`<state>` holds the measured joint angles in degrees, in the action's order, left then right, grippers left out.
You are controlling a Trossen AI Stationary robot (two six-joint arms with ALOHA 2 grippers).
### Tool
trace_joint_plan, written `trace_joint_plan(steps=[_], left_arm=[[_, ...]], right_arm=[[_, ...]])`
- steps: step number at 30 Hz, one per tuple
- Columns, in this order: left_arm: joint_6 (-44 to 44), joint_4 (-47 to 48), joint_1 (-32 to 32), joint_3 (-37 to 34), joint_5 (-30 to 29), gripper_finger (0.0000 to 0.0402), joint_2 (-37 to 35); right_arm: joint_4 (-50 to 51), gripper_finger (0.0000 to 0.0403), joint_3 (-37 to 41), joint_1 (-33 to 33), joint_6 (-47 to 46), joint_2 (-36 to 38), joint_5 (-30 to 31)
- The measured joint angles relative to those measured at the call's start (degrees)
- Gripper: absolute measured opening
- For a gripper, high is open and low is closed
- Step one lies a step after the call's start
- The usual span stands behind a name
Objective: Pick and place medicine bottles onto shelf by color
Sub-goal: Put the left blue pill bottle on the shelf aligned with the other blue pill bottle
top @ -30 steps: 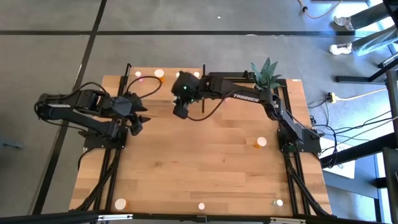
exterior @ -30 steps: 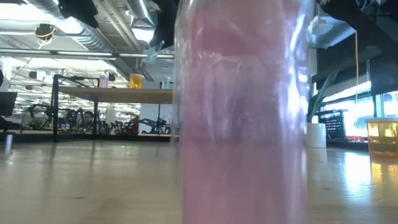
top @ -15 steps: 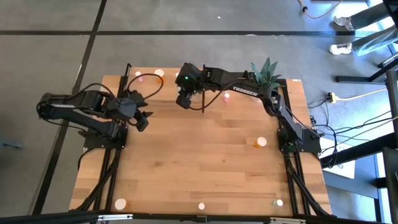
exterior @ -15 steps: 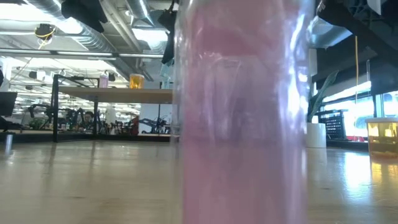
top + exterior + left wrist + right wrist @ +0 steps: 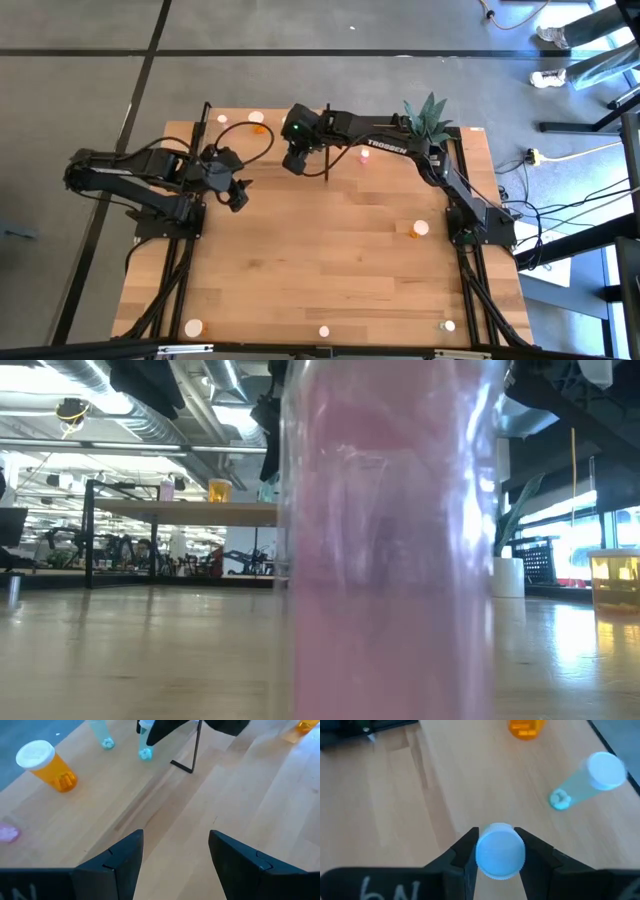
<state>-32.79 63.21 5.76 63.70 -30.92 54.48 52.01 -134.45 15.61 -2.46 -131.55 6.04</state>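
Nearest the low camera, 1 pink bottle [image 5: 388,540] stands on the bench [image 5: 330,270], not yet sorted. My left hand [image 5: 172,850] waits with its fingers apart and nothing between them. Farther back, my right hand [image 5: 500,851] is closed on a pale blue-green bottle [image 5: 500,852], over the shelf [image 5: 340,170] at the far edge, with a like-coloured bottle [image 5: 585,780] and an orange bottle [image 5: 526,727] beyond it. I judge this the placing step: next I lower it beside its match and release.
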Motion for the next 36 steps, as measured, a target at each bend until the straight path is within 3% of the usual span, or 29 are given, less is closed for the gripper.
trace_joint_plan(steps=[21, 36], left_arm=[[-0.1, 0.0, 0.0, 0.0, 0.2, 0.0218, 0.0], [-0.1, 0.2, 0.0, 0.0, 0.2, 0.0218, 0.0]], right_arm=[[-1.2, 0.0117, 0.0, 0.1, -1.8, -0.1, -0.1], [-2.1, 0.0148, 0.0, 0.1, -1.7, -0.1, 0.4]])
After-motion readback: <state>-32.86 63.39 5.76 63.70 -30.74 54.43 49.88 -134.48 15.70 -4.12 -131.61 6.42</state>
